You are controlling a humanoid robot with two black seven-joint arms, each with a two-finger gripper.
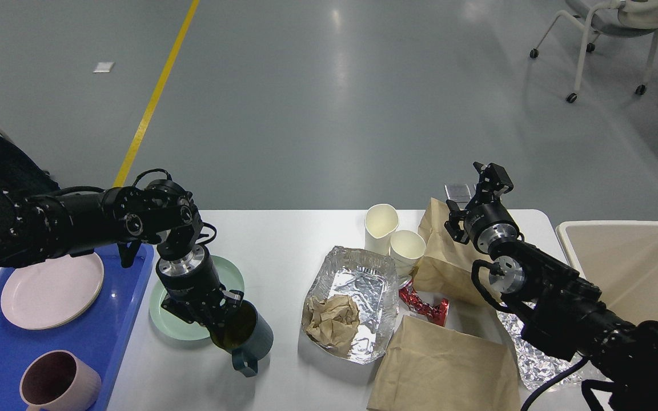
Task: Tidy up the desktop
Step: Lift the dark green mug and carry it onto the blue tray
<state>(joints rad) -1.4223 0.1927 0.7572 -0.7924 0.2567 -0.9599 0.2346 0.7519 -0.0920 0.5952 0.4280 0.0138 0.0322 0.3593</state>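
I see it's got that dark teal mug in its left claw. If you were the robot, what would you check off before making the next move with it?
1. Grip on the teal mug: the left gripper pinches its rim, one finger inside. Ok.
2. Mug level: it hangs tilted, handle down. Not ok if anything is inside.
3. Contents: the inside looks dark yellowish; liquid or not, cannot tell.
4. Room in the blue tray: bare blue between the pink plate and pink mug. Ok.
5. Below the mug: bare white desktop; the green plate sits behind and to the left. Cannot tell the clearance.
6. Right gripper: raised, far from the mug. Ok.
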